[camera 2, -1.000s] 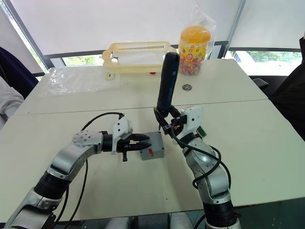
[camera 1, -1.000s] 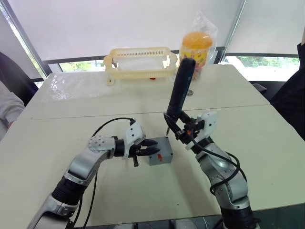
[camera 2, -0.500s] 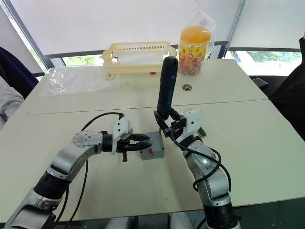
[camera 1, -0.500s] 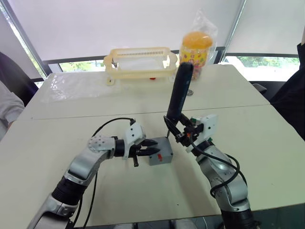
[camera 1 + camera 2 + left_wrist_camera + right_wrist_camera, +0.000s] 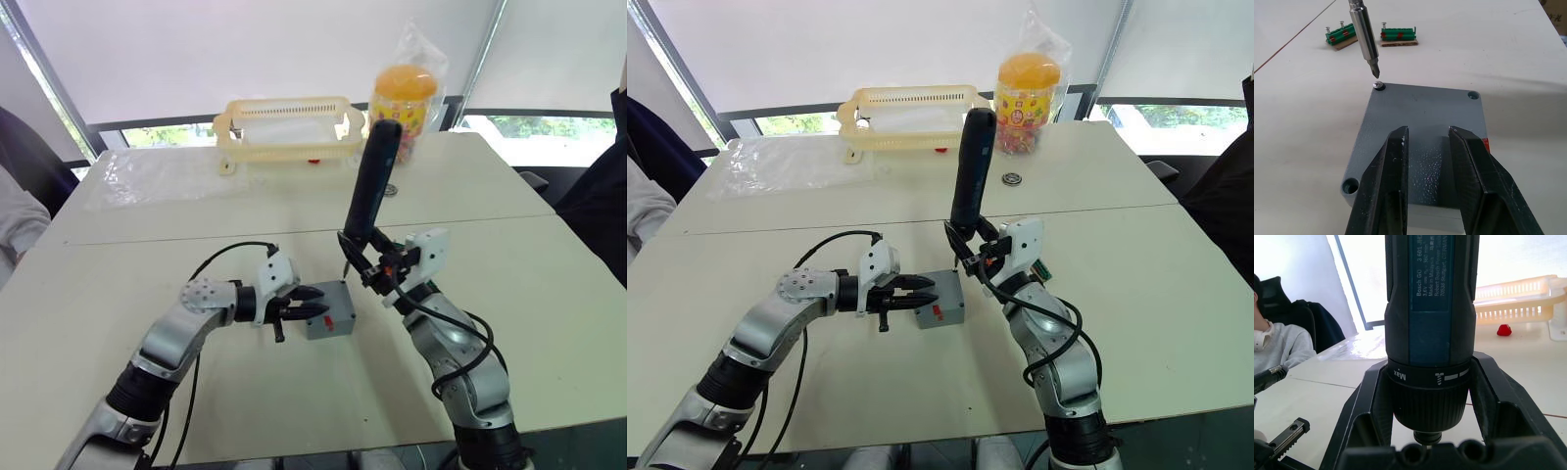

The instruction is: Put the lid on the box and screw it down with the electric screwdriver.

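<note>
Lid (image 5: 1420, 117) seated on the box (image 5: 330, 315), at centre of the head view, low on the white desk (image 5: 549, 294). Left claw (image 5: 306, 305) reaching in from the left of the frame, black fingers (image 5: 1386, 191) a little apart and laid over the lid's top near its edge, gripping nothing; grey surface visible in the gap between them. Small red mark on the box's front side. One screw (image 5: 1378, 85) standing in the lid's far corner hole, other corner holes open.

Right claw (image 5: 361, 259) just right of and above the box, closed around the lower barrel of the screwdriver (image 5: 370, 181). Tool held nearly upright, leaning slightly right at its top end. Metal bit (image 5: 1364, 36) pointing down, tip just above the screw, a sliver of gap between them.

Two green bit strips (image 5: 1371, 35) on the desk beyond the box. In the upper middle of the frame, a yellow basket (image 5: 289, 125); to its right, a jar with an orange lid (image 5: 403, 106) inside a clear bag. Clear plastic sheet (image 5: 162, 174) at upper left.
</note>
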{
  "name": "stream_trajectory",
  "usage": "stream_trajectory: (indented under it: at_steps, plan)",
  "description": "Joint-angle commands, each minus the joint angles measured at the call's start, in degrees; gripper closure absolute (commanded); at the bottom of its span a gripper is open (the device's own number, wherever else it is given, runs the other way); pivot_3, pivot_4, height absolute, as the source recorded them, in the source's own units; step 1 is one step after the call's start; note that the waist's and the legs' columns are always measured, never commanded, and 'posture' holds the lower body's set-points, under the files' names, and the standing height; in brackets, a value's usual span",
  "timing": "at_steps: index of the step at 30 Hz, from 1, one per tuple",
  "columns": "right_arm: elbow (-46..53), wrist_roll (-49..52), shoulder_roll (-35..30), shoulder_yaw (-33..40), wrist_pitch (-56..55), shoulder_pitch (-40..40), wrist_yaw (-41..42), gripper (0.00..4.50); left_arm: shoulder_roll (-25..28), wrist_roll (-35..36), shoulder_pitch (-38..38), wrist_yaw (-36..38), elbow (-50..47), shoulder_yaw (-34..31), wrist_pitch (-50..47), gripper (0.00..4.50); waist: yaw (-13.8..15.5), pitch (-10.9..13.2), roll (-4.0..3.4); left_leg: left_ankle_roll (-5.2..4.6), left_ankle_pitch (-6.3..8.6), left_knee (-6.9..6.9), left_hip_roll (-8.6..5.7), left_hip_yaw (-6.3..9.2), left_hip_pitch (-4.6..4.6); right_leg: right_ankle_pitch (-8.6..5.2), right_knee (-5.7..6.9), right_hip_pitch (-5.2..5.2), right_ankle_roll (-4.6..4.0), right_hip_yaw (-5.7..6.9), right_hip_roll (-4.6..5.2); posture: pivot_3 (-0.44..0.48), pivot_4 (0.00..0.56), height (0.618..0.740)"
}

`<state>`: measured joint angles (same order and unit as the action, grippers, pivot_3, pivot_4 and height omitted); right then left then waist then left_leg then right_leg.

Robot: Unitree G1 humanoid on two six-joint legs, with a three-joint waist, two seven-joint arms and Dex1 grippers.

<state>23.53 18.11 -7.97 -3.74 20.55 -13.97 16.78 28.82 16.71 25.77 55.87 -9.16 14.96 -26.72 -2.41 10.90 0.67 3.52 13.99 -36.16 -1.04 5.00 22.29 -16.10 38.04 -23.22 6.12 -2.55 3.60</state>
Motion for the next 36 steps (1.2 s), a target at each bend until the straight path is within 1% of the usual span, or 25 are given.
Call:
stream_trajectory:
  at_steps: [1, 30, 36]
  plan:
    - [3.53, 0.63, 0.43, 0.29, -1.58, -1.52, 0.07, 2.75, 0.77, -1.33, -1.56, 0.28, 1.23, 1.85, -1.42, 3.25, -0.01, 0.00, 0.00, 0.00, 0.00, 0.00, 0.00, 0.00, 0.00, 0.00, 0.00, 0.00, 0.00, 0.00, 0.00, 0.000, 0.150, 0.740]
    - [-0.94, -1.79, 1.02, -1.38, -4.79, -0.02, 0.87, 2.75, 0.71, -1.48, -1.64, 0.06, 1.15, 1.94, -1.53, 3.25, -0.01, 0.00, 0.00, 0.00, 0.00, 0.00, 0.00, 0.00, 0.00, 0.00, 0.00, 0.00, 0.00, 0.00, 0.00, 0.000, 0.150, 0.740]
    - [-0.92, -1.38, 0.40, -2.87, -4.32, 0.45, 2.40, 2.75, 0.79, -1.52, -1.76, -0.05, 1.10, 1.87, -1.54, 3.25, -0.01, 0.00, 0.00, 0.00, 0.00, 0.01, 0.00, 0.00, 0.00, 0.00, 0.00, 0.00, 0.00, 0.00, 0.00, 0.000, 0.150, 0.740]
